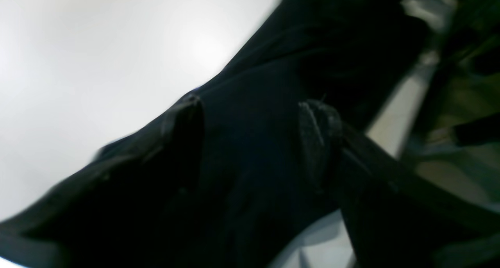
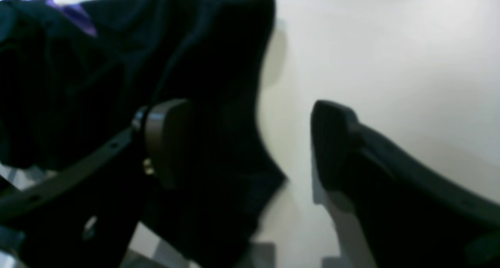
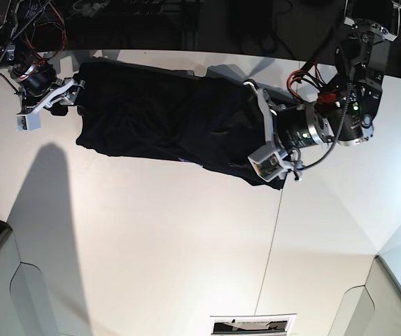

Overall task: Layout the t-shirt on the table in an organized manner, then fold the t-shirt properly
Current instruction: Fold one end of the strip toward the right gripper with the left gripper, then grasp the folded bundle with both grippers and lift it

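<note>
Going left to right in your base view: your right gripper [image 3: 50, 98] is hanging with its fingers spread wide, gripping nothing, beside the t-shirt [image 3: 151, 119], which is lying stretched along the table [image 3: 151, 238]'s far edge. Your left gripper [image 3: 263, 126] is hovering over the cloth, fingers partly open.

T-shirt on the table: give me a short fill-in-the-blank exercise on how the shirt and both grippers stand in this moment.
1. The t-shirt is ____ in colour.
2. It lies on the ____ table.
3. The right gripper has its jaws ____, one finger over the cloth and one over bare table.
4. The patch near the shirt's edge in the right wrist view is ____.

Missing words: black; white; open; purple
</note>
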Available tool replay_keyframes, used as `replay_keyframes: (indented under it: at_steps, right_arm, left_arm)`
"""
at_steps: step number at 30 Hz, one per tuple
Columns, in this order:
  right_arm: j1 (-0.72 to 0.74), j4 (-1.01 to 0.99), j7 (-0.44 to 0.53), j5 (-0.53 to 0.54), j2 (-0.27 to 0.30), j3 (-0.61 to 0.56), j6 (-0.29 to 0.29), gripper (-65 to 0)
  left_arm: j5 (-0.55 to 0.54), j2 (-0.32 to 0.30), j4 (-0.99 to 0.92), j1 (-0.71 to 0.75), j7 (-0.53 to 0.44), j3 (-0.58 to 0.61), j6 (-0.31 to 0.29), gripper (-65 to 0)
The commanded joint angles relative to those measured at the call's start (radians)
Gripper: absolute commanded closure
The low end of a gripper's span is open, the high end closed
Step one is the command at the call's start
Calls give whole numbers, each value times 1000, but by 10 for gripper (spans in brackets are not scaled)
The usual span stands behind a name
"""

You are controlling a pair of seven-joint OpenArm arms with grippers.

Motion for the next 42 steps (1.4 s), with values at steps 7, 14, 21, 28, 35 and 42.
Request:
replay_keyframes:
  at_steps: [7, 14, 21, 28, 35, 42]
  right_arm:
    - [2, 8, -1, 23, -63, -59, 12, -453]
    - [17, 8, 13, -31, -112, -137, -10, -406]
    - [80, 9, 41, -155, -97, -128, -15, 0]
    - [150, 9, 40, -149, 34, 9, -19, 0]
    - [200, 14, -40, 3, 171, 146, -2, 0]
    - [247, 72, -73, 59, 130, 113, 33, 0]
  left_arm:
    - [-44, -7, 2, -2, -23, -171, -9, -408]
    - [-66, -25, -118, 34, -24, -219, -9, -408]
    - [-85, -26, -175, 34, -27, -309, -9, -407]
    - [-124, -44, -179, 39, -4, -375, -9, -407]
    - [-133, -43, -293, 96, -48, -307, -9, -407]
    - [32, 48, -404, 65, -163, -114, -9, -406]
